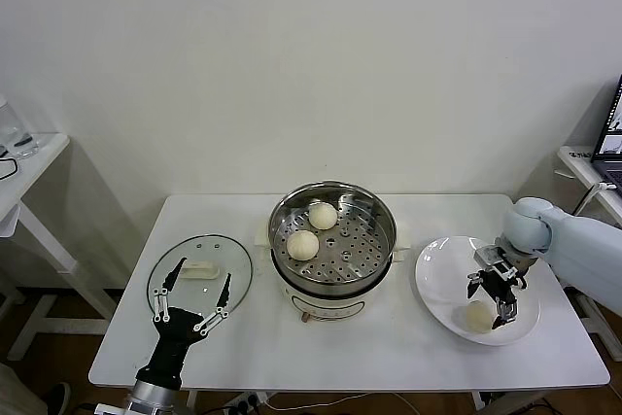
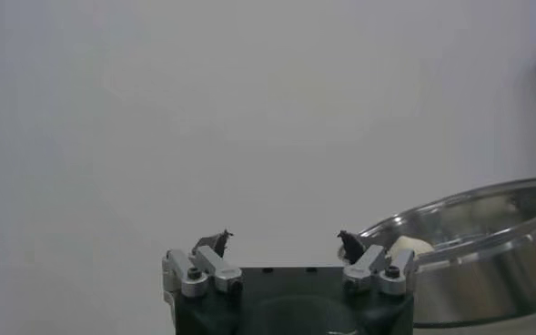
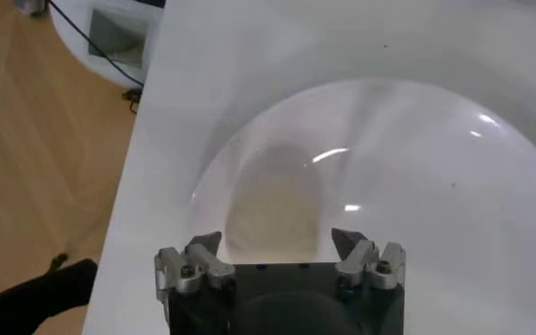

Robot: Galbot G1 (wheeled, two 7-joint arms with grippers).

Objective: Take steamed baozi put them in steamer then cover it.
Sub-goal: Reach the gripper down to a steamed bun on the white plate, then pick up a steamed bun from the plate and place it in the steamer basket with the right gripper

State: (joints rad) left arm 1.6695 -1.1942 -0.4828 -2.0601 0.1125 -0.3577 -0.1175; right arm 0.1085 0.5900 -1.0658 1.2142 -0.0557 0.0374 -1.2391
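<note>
The steamer (image 1: 332,240) stands mid-table, uncovered, with two baozi (image 1: 323,215) (image 1: 302,244) on its perforated tray. A third baozi (image 1: 477,316) (image 3: 277,205) lies on the white plate (image 1: 442,274) (image 3: 431,182) at the right. My right gripper (image 1: 489,303) (image 3: 275,239) is lowered over it, jaws apart on either side of the bun with small gaps showing. The glass cover (image 1: 209,245) lies flat on the table at the left. My left gripper (image 1: 205,271) (image 2: 284,238) hovers open and empty at the cover's near side. The steamer's shiny wall (image 2: 486,246) shows in the left wrist view.
A small white side table (image 1: 29,167) stands far left and a desk with a laptop (image 1: 610,138) far right. The table's front edge runs just below the plate and cover. Wooden floor (image 3: 31,137) lies beyond the table's right edge.
</note>
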